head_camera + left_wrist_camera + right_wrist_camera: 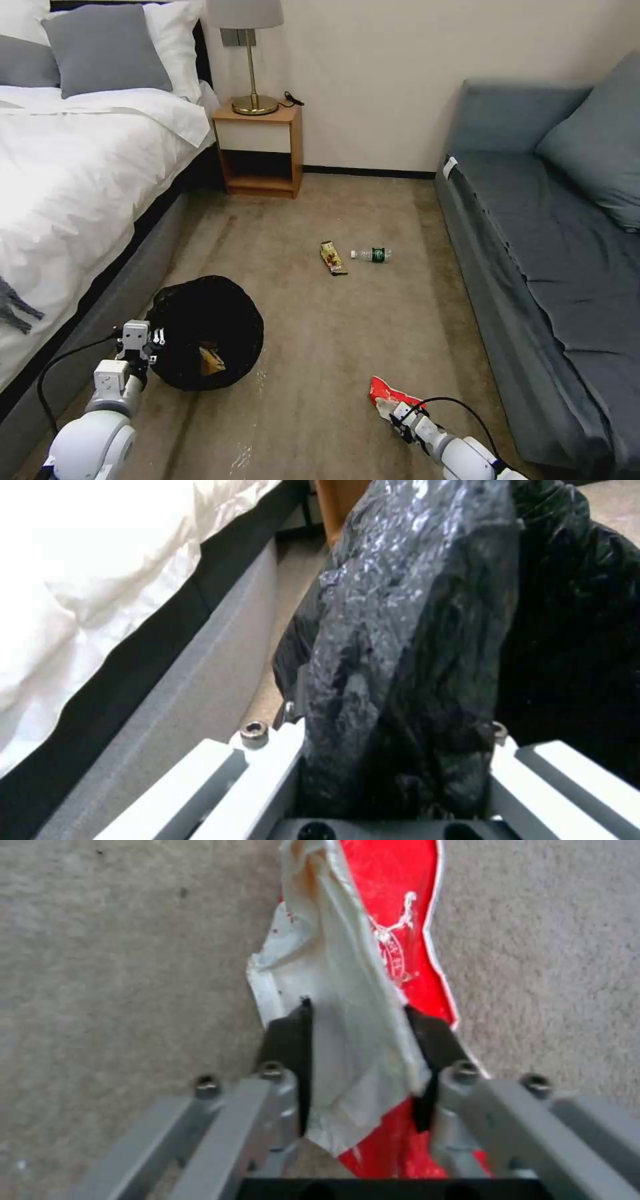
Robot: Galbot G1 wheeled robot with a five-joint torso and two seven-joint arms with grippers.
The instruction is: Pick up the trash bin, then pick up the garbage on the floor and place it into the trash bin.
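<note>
We have our left pincer [155, 340] clamped on the rim of the trash bin [207, 333], its fingers [267, 760] closed on either side of the crinkly black bag that drapes over the edge, as our left wrist view shows close up. The bin sits beside the grey bed frame [113, 293] on the carpeted floor [333, 333], and a crumpled brown paper bag [212, 360] lies inside it. Our right pincer [398, 415] is low over the floor to the right of the bin, and its dark fingertips [290, 1032] straddle the white folded part of the red-and-white crushed carton [387, 399]; they lie close against it on both sides, though we cannot tell whether they are truly gripping it yet. The carton rests on the carpet. Farther ahead, near the middle of the floor, the yellow-brown snack wrapper [333, 258] lies just beside the clear plastic bottle [372, 254] with its green label, between the bed and the blue-grey sofa [533, 253].
</note>
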